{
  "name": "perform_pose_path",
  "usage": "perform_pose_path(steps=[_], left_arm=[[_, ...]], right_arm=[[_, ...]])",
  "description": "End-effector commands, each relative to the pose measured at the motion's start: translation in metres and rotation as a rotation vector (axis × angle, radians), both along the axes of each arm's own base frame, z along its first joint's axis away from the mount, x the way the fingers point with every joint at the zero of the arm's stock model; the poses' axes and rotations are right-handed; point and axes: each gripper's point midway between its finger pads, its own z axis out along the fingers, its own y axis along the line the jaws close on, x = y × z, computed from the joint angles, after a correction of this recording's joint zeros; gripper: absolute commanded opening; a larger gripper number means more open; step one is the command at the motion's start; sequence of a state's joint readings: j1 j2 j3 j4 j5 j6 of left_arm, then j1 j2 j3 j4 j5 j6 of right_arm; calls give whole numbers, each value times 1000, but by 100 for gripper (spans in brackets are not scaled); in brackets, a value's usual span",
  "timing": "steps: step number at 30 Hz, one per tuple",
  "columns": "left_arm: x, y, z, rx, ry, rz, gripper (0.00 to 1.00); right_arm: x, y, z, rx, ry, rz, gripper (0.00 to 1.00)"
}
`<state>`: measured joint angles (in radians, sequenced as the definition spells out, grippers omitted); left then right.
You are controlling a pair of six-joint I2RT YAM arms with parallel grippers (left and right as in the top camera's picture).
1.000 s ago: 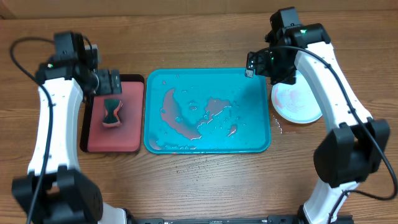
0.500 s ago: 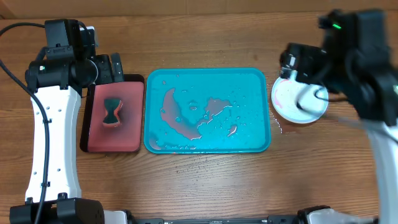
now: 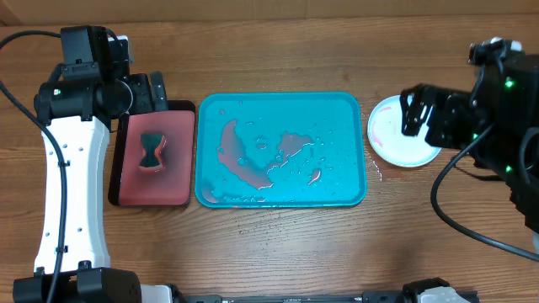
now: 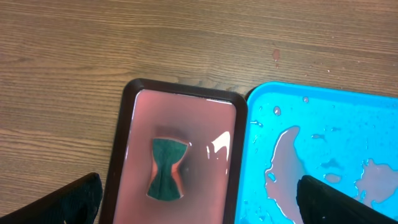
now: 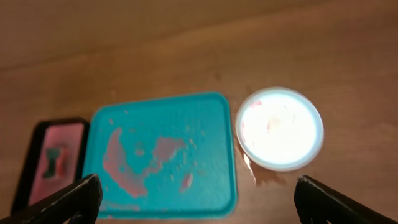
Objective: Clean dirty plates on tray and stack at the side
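The turquoise tray [image 3: 337, 126] lies mid-table, holding only water drops and pink sauce puddles; it also shows in the left wrist view [image 4: 336, 106] and the right wrist view [image 5: 205, 124]. A round white plate [image 3: 392, 135] with faint pink smears sits on the wood right of the tray, with a wet patch beside it; it also shows in the right wrist view [image 5: 281, 127]. Any plates under it are hidden. My right gripper [image 3: 415, 114] is open and empty, high over the plate's right edge [image 5: 199, 202]. My left gripper [image 3: 150, 99] is open and empty above the dark red tray [image 4: 199, 205].
A dark red tray [image 3: 173, 181] with a black rim lies left of the turquoise tray and holds a green sponge [image 3: 152, 151] in pinkish water. Both also show in the left wrist view: the tray [image 4: 217, 124] and the sponge [image 4: 166, 169].
My right arm has swung right from the turquoise tray's far right corner to above the plate. My left arm rose a little a second ago and has held still since.
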<state>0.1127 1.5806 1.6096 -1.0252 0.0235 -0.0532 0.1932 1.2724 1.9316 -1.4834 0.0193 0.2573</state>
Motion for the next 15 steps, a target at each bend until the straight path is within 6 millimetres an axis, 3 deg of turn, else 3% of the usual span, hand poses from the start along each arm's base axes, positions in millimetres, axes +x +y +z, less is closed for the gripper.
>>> perform_pose_path(steps=[1, 10, 15], left_arm=[[0, 0, -3, -18, 7, 11, 100], [0, 0, -3, -18, 7, 11, 100], [0, 0, -3, -18, 7, 11, 100]], right_arm=[[-8, -12, -2, -50, 19, -39, 100], [-4, -36, 0, -139, -11, -137, 100], [5, -41, 12, -148, -190, -127, 100]])
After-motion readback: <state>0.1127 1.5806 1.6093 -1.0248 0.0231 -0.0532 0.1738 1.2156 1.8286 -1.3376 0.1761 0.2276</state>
